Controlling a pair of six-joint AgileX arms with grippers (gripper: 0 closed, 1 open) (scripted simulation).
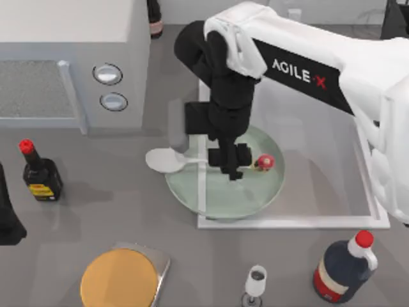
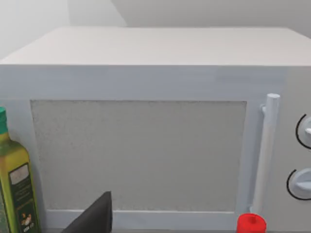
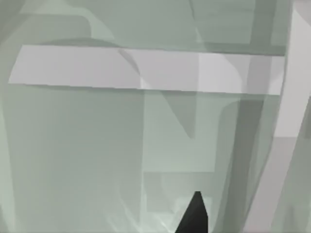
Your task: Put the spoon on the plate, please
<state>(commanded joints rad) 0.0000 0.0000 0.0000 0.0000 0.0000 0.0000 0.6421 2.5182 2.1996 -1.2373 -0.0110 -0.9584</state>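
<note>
Top view first: my right gripper (image 1: 231,165) hangs low over the plate (image 1: 268,192), right on the thin handle of the spoon (image 1: 167,160). The plate is pale green and glassy, and it sits partly on a white tray (image 1: 358,220). The spoon's wide white bowl sticks out past the plate's left rim, over the grey table (image 1: 128,204), while a little red-and-yellow thing lies over the right part of the plate. I think the spoon is light, hard and a bit slippery, so the thin handle near the middle is the best place to pinch it. The fingers look close together around the handle, so I think they are pinching it, but the black fingers hide the spot and I am not fully sure. My left arm waits at the table's left edge. Left wrist view next: I see a big grey microwave (image 2: 146,145), a green oil bottle (image 2: 12,184) and a red cap (image 2: 251,224); I cannot tell how the left gripper's fingers stand. Right wrist view last: I see the glassy green plate up close and one dark fingertip (image 3: 194,218) low over it.
</note>
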